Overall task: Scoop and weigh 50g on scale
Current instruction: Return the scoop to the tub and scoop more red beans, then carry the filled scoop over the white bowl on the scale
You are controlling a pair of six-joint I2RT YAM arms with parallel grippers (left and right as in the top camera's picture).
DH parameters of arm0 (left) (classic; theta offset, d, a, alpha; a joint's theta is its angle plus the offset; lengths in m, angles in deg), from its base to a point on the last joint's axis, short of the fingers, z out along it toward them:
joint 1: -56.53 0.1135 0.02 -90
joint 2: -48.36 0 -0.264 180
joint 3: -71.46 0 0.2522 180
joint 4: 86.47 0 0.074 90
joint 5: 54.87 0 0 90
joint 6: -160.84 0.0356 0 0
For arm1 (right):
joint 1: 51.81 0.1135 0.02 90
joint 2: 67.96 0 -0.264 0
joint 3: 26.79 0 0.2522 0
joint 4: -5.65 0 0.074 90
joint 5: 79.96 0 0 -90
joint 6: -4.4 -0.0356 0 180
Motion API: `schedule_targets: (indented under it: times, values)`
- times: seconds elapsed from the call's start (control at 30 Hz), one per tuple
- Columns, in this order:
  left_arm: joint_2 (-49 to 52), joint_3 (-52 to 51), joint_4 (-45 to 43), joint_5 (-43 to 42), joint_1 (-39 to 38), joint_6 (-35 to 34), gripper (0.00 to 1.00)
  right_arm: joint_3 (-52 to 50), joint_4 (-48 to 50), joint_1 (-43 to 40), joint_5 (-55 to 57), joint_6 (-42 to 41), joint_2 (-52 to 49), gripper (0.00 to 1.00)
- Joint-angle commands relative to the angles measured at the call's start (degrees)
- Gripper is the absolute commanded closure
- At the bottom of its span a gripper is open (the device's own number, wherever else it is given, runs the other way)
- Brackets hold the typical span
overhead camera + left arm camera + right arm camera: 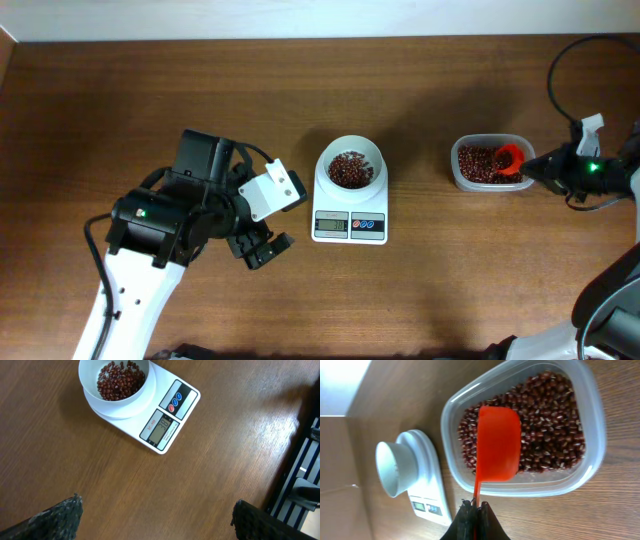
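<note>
Nearest, the right pincer (474, 510) pinches shut on the red scoop (497, 442) handle over the bean tub (592, 420); the left pincer (262, 250) gapes empty. Centred on the counter (450, 290), the scale (349, 205) looks light, rigid, slide-prone: steady its base edges, not the bowl (326, 158).

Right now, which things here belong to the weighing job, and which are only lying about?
For the job: scale; white bowl with beans; tub of beans; red scoop, held in the shut right gripper.
Only lying about: left gripper, open, holding nothing.
</note>
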State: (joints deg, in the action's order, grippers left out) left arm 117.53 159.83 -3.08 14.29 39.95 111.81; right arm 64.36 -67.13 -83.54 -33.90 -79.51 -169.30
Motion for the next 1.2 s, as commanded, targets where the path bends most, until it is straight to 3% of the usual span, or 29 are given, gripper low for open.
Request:
schedule_targets:
  times: [0.0, 0.1, 0.4, 0.77, 0.87, 1.1, 1.17]
  values:
    - [0.04, 0.87, 0.07, -0.79, 0.24, 0.50, 0.01, -0.26, -0.63, -0.94, -5.40, 1.16, -0.42, 0.96]
    - [0.04, 0.87, 0.07, -0.79, 0.24, 0.50, 0.01, -0.26, -1.88, -1.03, -5.88, 1.18, -0.42, 0.96]
    - [0.04, 0.87, 0.07, -0.79, 0.24, 0.50, 0.01, -0.26, -2.29, 0.63, -23.58, 3.54, -0.39, 0.96]
    - [0.04, 0.87, 0.07, -0.79, 0.24, 0.50, 0.01, -0.24, 1.03, 26.71, -23.52, 3.28, -0.39, 0.96]
    - [0.04, 0.87, 0.07, -0.79, 0.24, 0.50, 0.01, -0.24, 6.93, 32.09, -17.97, 3.26, -0.39, 0.96]
    - [0.04, 0.87, 0.07, -0.79, 0.24, 0.50, 0.01, 1.86, 11.10, 41.40, 8.44, 3.96, -0.39, 0.96]
    - [0.04, 0.87, 0.07, -0.79, 0.24, 0.50, 0.01, 2.99, 11.06, 42.25, 8.46, 4.07, -0.28, 0.96]
